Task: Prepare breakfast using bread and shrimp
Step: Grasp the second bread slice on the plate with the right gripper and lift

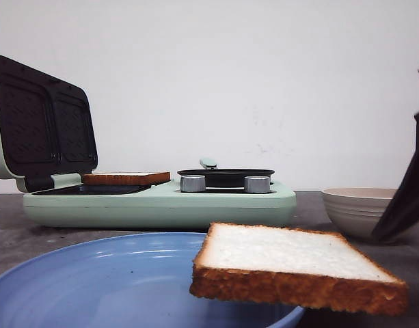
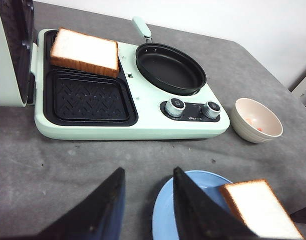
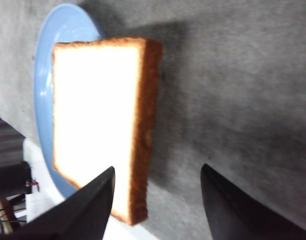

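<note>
1. A mint-green breakfast maker is seen on the grey table, its dark-lined lid raised at the left.
2. One square slice of white bread with a golden-brown crust is laid on the far grill plate, overlapping the ridge between the plates; the near ribbed plate is left bare.
3. A black round pan is set on the right half, behind two silver knobs.
4. A second bread slice is rested on the right rim of a blue round plate, overhanging it.
5. Small orange-red shrimp pieces are seen inside a beige ribbed bowl, right of the appliance.
6. The left gripper is held with jaws apart and nothing between them, near the plate.
7. The right gripper is likewise spread wide, unloaded, one finger just beside the second slice.
</note>
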`<state>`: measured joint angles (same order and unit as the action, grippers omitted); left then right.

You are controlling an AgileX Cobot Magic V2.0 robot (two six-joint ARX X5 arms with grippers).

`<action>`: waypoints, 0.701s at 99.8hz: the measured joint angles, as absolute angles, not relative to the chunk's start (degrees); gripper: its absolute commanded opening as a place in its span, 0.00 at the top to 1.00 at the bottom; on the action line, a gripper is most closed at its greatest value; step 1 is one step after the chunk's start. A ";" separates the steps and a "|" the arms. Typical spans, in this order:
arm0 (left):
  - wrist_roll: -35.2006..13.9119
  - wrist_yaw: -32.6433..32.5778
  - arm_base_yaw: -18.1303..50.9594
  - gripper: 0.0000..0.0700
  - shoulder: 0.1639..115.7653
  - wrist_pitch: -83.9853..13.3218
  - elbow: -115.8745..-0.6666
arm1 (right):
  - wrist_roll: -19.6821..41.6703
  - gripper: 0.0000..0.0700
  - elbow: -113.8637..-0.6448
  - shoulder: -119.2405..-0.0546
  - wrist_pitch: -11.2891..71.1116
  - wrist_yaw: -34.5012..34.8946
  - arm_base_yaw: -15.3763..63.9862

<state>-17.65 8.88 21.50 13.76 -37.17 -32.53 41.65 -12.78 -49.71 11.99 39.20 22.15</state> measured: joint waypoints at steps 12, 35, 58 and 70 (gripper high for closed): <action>-17.54 8.91 21.50 0.82 13.76 -37.17 -32.53 | 44.51 0.52 -10.72 -49.71 7.75 39.22 24.75; -17.54 8.91 21.50 0.72 13.76 -37.12 -32.53 | 49.30 0.52 -9.48 -50.98 2.04 38.79 28.86; -17.52 8.91 21.52 0.72 13.76 -37.12 -32.53 | 50.87 0.52 -9.43 -55.79 -3.64 38.81 31.05; -17.52 8.91 21.50 0.72 13.76 -37.12 -32.53 | 51.31 0.64 -9.34 -57.80 -5.56 38.81 31.90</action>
<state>-17.52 8.91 21.50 13.76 -37.12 -32.53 51.31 -9.34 -57.80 -5.56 38.81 31.90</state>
